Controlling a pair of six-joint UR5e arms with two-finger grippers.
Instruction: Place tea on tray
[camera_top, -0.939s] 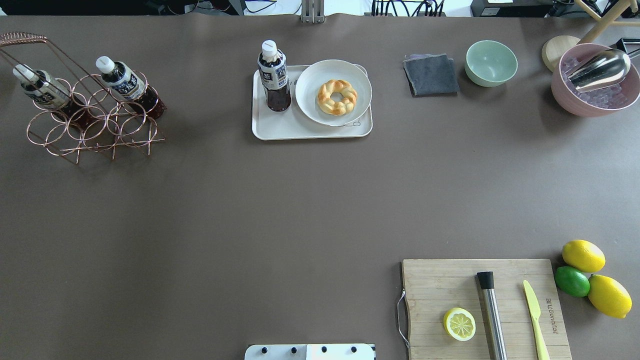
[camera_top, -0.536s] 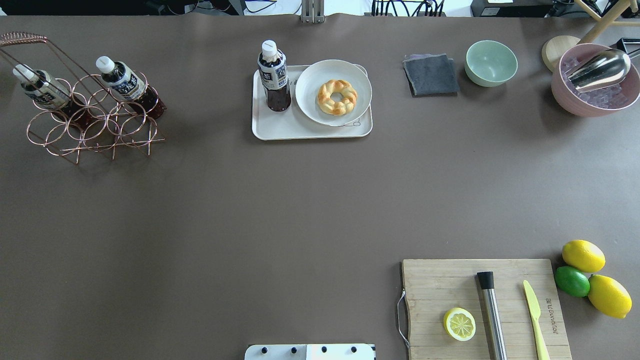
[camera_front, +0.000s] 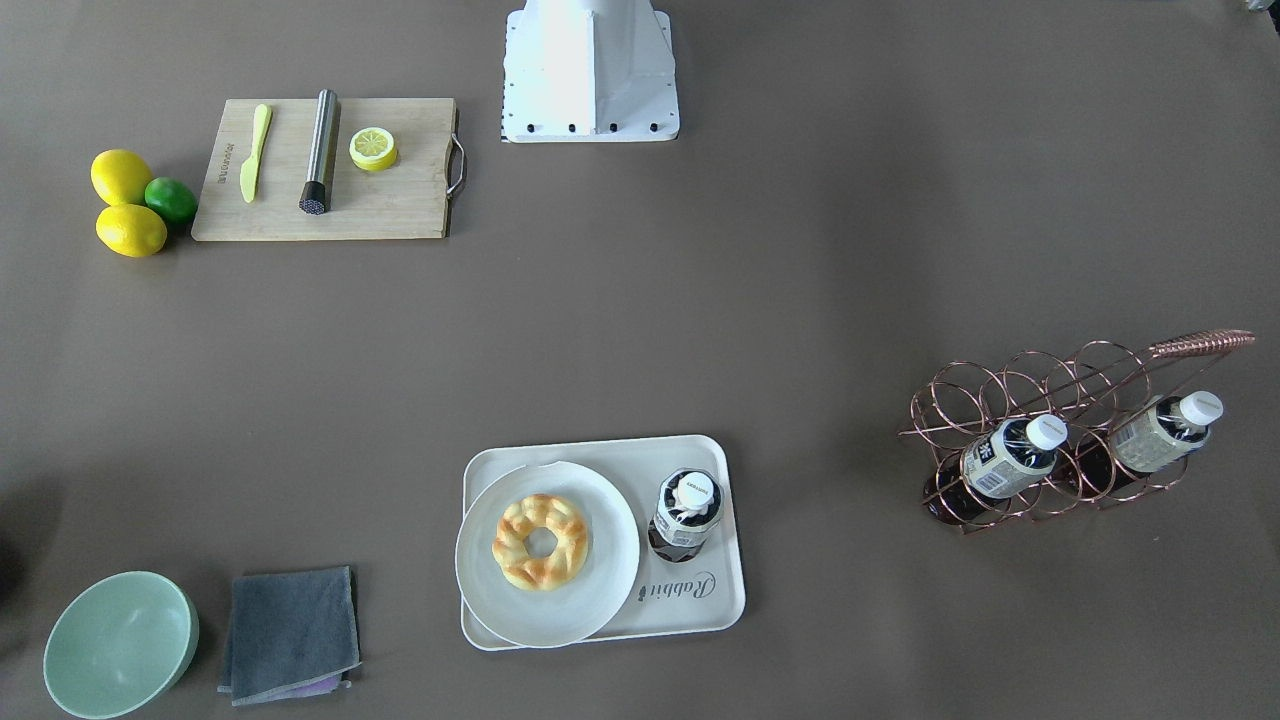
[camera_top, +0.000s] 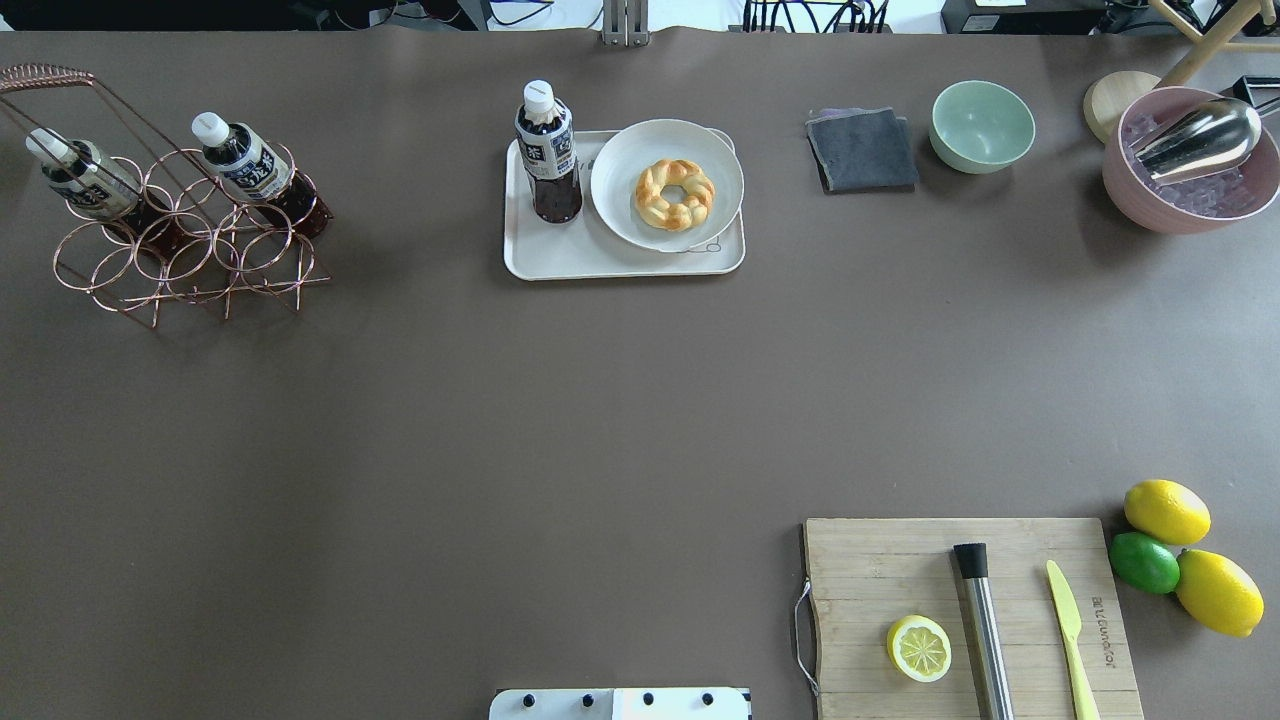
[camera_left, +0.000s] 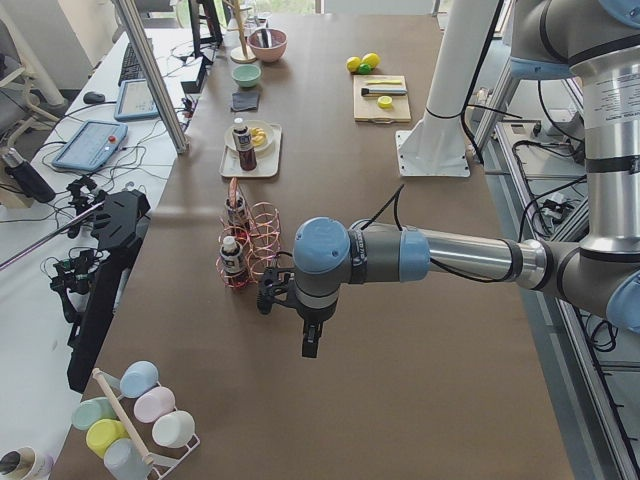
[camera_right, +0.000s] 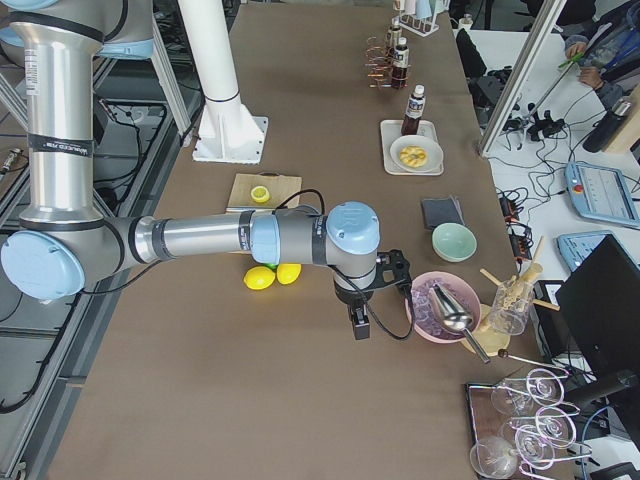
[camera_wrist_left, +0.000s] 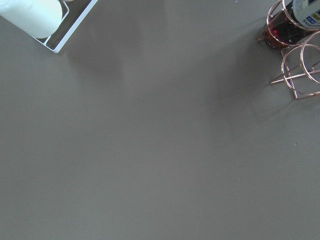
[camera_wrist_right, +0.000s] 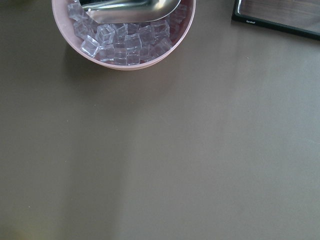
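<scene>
One tea bottle (camera_top: 547, 150) stands upright on the left part of the cream tray (camera_top: 600, 262), beside the round plate; it also shows in the front view (camera_front: 686, 510) on the tray (camera_front: 700, 600). Two more tea bottles (camera_top: 245, 160) (camera_top: 80, 180) lie tilted in a copper wire rack (camera_top: 190, 250). The left gripper (camera_left: 310, 340) shows only in the exterior left view, above the table near the rack; I cannot tell whether it is open or shut. The right gripper (camera_right: 360, 325) shows only in the exterior right view, beside the pink ice bowl; I cannot tell its state either.
A white plate (camera_top: 667, 185) with a braided bun sits on the tray. A grey cloth (camera_top: 862, 150), green bowl (camera_top: 982, 125) and pink ice bowl (camera_top: 1190, 165) with a scoop stand at the back right. A cutting board (camera_top: 970, 615) with knife, muddler and lemon half lies front right, beside lemons and a lime.
</scene>
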